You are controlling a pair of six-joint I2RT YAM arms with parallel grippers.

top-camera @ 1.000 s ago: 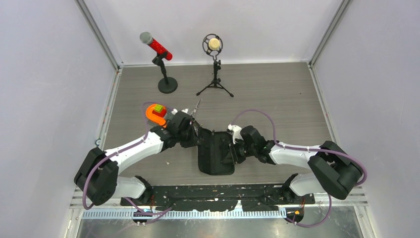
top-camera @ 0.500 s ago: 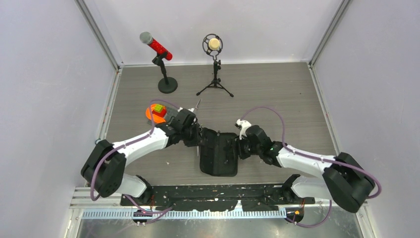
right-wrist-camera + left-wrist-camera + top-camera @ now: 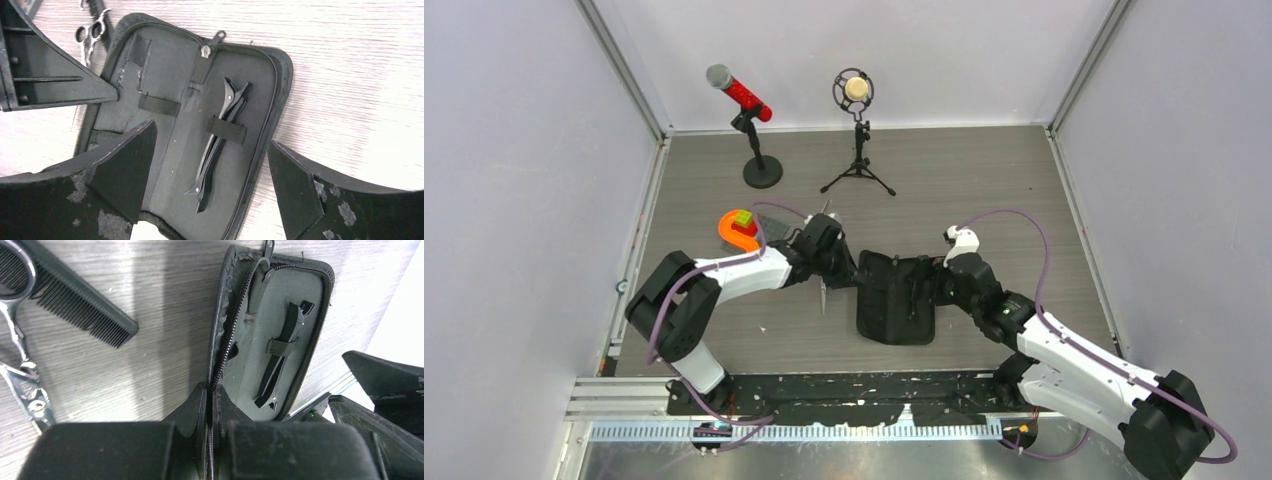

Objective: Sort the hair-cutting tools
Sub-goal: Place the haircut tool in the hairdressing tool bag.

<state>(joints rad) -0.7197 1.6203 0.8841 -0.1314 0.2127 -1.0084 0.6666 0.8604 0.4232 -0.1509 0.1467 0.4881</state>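
A black zip case [image 3: 894,312] lies open on the table. Black hair clips [image 3: 220,135] are tucked under a strap on its right half [image 3: 282,352]. My left gripper [image 3: 210,388] is shut on the case's left zip edge [image 3: 852,272]. A black comb [image 3: 75,310] and silver scissors [image 3: 20,357] lie on the table left of the case; the scissors' ring handles [image 3: 90,32] also show in the right wrist view. My right gripper [image 3: 211,134] hangs open over the case's right half [image 3: 938,285], one finger on each side of the clips, holding nothing.
A red microphone on a round base [image 3: 754,140] and a cream one on a tripod [image 3: 857,140] stand at the back. An orange curved piece with a green block [image 3: 737,228] lies beside my left arm. Grey walls close off both sides.
My right gripper has opened and let go of the case. Both arms and the case have shifted to the right, and the case now lies spread open.
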